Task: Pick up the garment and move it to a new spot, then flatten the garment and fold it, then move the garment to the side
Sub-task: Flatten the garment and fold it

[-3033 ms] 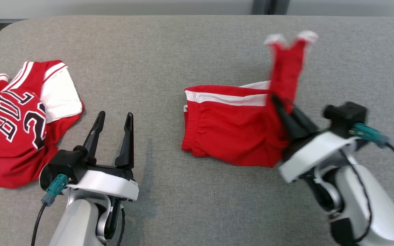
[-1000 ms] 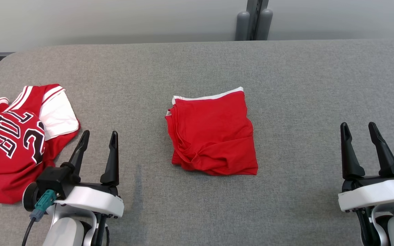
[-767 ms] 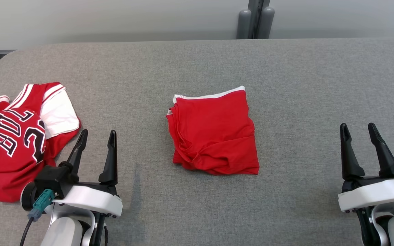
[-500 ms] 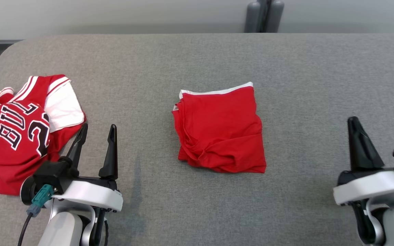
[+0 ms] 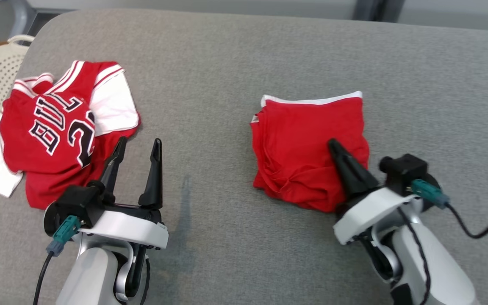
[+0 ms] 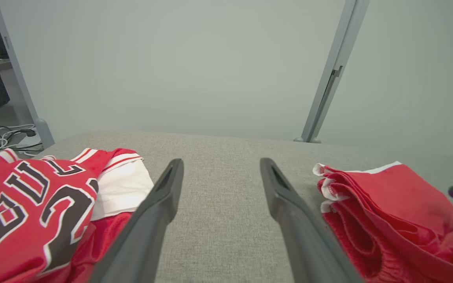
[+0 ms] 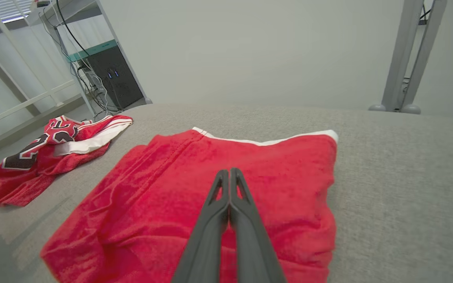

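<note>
Pointing a closed right gripper at folded red shorts.
Head view: the shorts lie midway across the grey table, the right fingers pressed together over their near right part, perhaps touching; the left gripper stands wide, holding nothing, beside a crumpled jersey. Left wrist: spread fingers frame bare grey cloth. Right wrist: both fingers meet above red fabric.
</note>
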You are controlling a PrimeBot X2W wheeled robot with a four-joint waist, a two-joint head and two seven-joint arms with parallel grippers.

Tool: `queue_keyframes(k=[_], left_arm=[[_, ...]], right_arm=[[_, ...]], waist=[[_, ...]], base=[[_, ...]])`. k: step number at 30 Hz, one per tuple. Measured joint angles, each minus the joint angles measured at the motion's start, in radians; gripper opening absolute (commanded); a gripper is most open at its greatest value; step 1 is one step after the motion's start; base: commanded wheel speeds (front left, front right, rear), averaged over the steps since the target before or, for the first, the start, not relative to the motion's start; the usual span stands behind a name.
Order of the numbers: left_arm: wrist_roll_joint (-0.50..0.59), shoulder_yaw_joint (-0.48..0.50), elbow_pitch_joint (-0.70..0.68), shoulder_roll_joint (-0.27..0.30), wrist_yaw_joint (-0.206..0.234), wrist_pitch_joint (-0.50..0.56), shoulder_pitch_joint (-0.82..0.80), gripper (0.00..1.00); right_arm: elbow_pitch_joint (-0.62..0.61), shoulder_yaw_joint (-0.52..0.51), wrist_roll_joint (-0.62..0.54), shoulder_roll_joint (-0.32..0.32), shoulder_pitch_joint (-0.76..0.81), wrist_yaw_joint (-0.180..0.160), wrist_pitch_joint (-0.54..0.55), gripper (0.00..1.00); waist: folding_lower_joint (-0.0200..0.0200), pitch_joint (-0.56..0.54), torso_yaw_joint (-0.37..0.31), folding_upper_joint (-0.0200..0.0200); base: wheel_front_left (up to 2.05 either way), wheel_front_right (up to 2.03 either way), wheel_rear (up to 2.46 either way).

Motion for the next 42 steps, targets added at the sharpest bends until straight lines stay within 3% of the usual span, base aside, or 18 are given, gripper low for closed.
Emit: queue_keyframes(k=[7, 15, 26, 31, 39, 40, 41, 42], left_arm=[[0.0, -0.006, 0.019, -0.012, -0.001, -0.009, -0.014, 1.0], [0.002, -0.006, 0.022, -0.017, -0.001, -0.013, -0.017, 1.0], [0.007, -0.005, 0.027, -0.02, -0.004, -0.014, -0.018, 1.0], [0.015, 0.006, 0.024, -0.012, 0.0, -0.015, -0.016, 1.0], [0.021, 0.014, 0.015, 0.009, 0.007, -0.015, 0.0, 1.0], [0.021, 0.016, 0.014, 0.011, 0.008, -0.015, 0.001, 1.0], [0.021, 0.016, 0.012, 0.014, 0.009, -0.015, 0.003, 1.0], [0.021, 0.017, 0.011, 0.016, 0.009, -0.014, 0.006, 1.0]], right_arm=[[0.12, 0.162, 0.057, 0.007, -0.072, 0.0, -0.042, 0.0], [0.176, 0.32, 0.125, 0.01, -0.104, 0.0, -0.072, 0.0], [0.215, 0.418, 0.175, 0.01, -0.109, 0.0, -0.105, 0.0], [0.159, 0.362, 0.186, 0.012, -0.105, 0.0, -0.133, 0.0], [0.028, 0.073, 0.098, -0.002, -0.02, 0.0, -0.142, 0.0], [0.018, 0.025, 0.084, -0.006, -0.005, 0.0, -0.142, 0.12], [0.009, -0.015, 0.077, -0.009, 0.011, 0.0, -0.142, 0.42], [-0.002, -0.055, 0.068, -0.014, 0.026, 0.0, -0.141, 0.79]], waist=[[0.0, 0.027, 0.041, 0.0], [0.0, 0.034, 0.043, 0.0], [0.0, 0.028, 0.03, 0.0], [0.0, 0.014, 0.011, 0.0], [0.0, -0.018, -0.039, 0.0], [0.0, -0.023, -0.045, 0.0], [0.0, -0.027, -0.051, 0.0], [-0.0001, -0.032, -0.056, 0.0]], base=[[0.0, 0.0, 0.0], [0.0, 0.0, 0.0], [0.0, 0.0, 0.0], [0.0, 0.0, 0.0], [0.0, 0.0, 0.0], [0.0, 0.0, 0.0], [0.0, 0.0, 0.0], [0.0, 0.0, 0.0]])
